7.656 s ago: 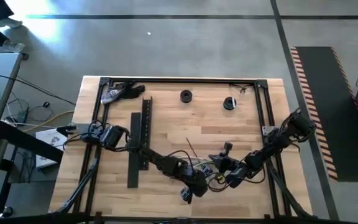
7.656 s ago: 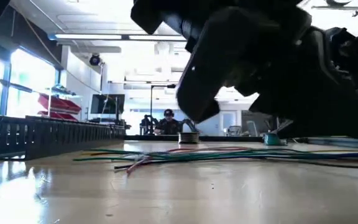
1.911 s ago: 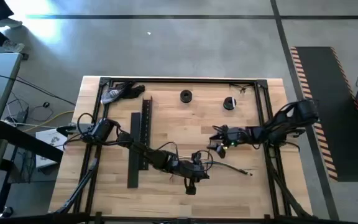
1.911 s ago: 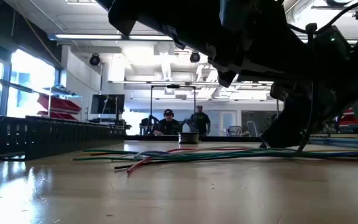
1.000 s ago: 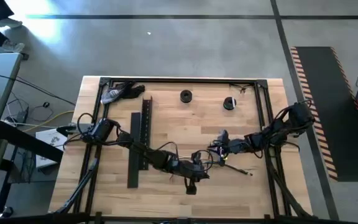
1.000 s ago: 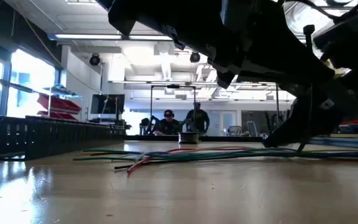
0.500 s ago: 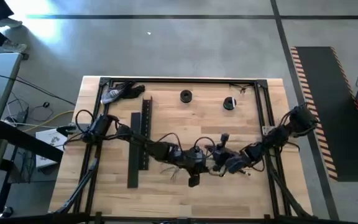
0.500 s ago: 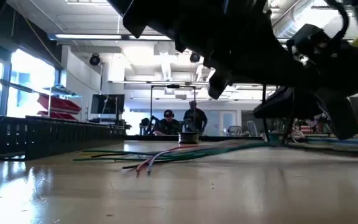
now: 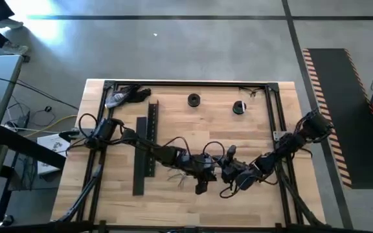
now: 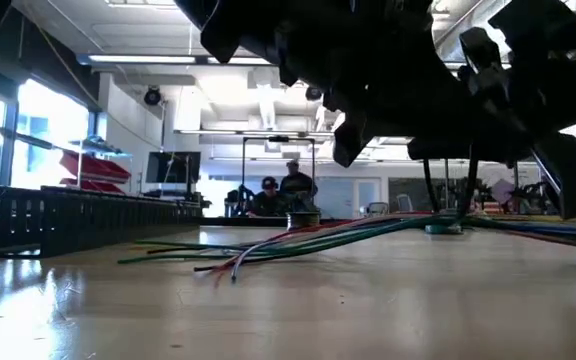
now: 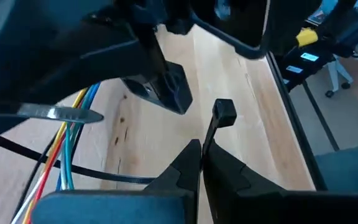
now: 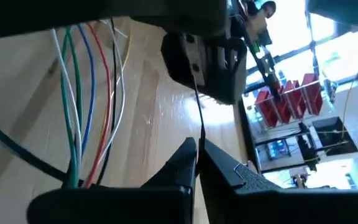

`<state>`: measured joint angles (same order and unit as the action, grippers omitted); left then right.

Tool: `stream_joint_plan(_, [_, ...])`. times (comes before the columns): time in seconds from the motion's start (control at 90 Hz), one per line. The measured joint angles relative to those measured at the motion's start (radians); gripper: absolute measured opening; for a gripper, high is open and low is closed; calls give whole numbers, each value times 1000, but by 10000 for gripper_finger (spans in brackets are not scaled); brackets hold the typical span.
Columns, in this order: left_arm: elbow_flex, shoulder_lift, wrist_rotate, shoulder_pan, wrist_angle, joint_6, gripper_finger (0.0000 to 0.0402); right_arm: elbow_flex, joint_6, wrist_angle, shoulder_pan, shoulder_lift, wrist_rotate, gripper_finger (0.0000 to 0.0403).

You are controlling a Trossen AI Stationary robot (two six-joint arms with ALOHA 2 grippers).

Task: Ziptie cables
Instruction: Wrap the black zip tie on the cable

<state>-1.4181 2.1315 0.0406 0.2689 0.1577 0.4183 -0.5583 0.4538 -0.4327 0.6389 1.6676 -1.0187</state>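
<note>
Wood table (image 9: 173,110), workshop hall behind, two people (image 10: 278,195) far off. Cables (image 10: 298,240) fan out loose at one end on tabletop, other end lifted between both grippers near table's front middle. Left gripper (image 11: 201,155) pinched shut on black zip tie (image 11: 219,115). Right gripper (image 12: 197,155) closed on thin black strand, cables just beside it. Black channel (image 9: 146,152) lies apart, leftward.

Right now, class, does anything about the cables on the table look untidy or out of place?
Yes. The cables are not a neat bundle: their free ends fan apart on the wooden table, while the far part is raised off it beneath the two grippers.
</note>
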Motion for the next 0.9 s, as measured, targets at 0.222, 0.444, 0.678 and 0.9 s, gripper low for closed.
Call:
stream_joint_plan(0.222, [0, 0, 1, 3, -5, 15, 0, 0, 57, 3, 39, 0, -26, 0])
stream_joint_plan(0.444, [0, 1, 2, 3, -5, 10, 0, -1, 44, -19, 58, 14, -27, 0])
stream_joint_plan(0.678, [0, 2, 2, 3, -5, 10, 0, -48, 28, -28, 56, 67, -27, 0])
stream_joint_plan(0.9, [1, 2, 2, 6, -5, 7, 0, -50, -131, 26, 44, 71, -52, 0])
